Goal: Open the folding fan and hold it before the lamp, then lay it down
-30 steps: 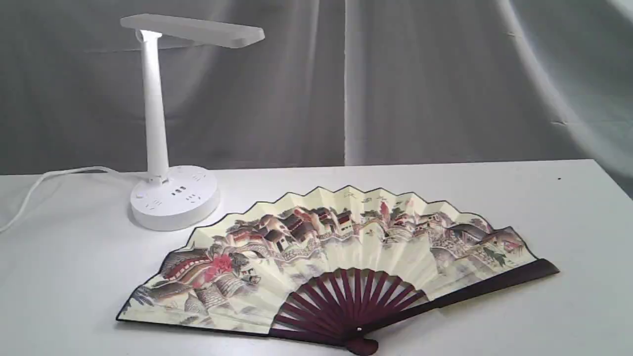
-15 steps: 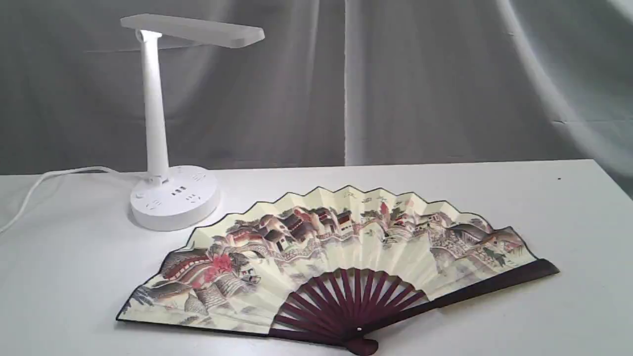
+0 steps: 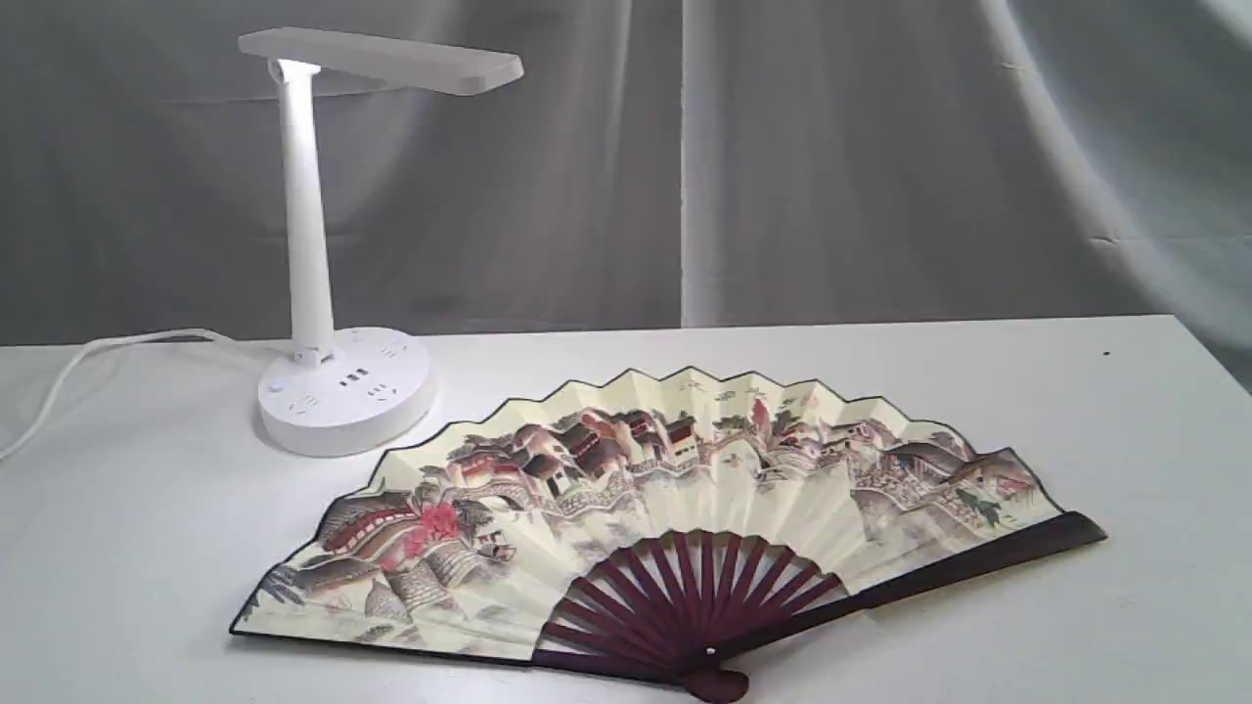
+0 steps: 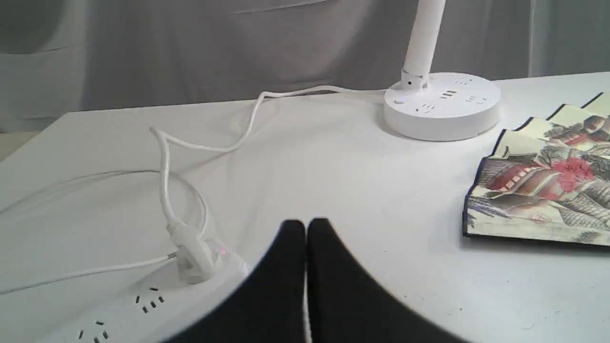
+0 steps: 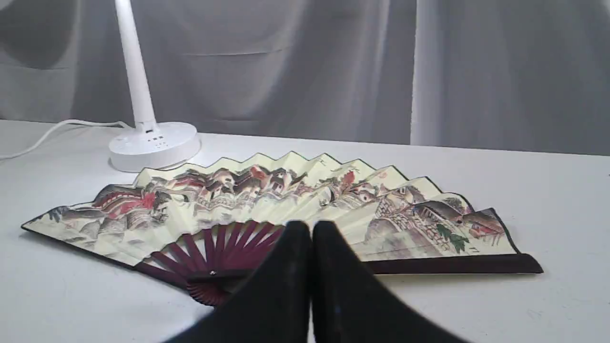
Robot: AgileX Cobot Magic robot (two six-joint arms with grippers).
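The folding fan lies spread wide open and flat on the white table, painted side up, maroon ribs toward the near edge. The white lamp stands upright behind the fan's left end, its round base close to the fan's edge. Neither gripper shows in the exterior view. In the left wrist view my left gripper is shut and empty, well off from the fan's left tip. In the right wrist view my right gripper is shut and empty, held back from the fan near its ribs.
The lamp's white cord loops across the table to a plug in a white power strip close to my left gripper. A grey curtain hangs behind the table. The table's right edge shows at far right.
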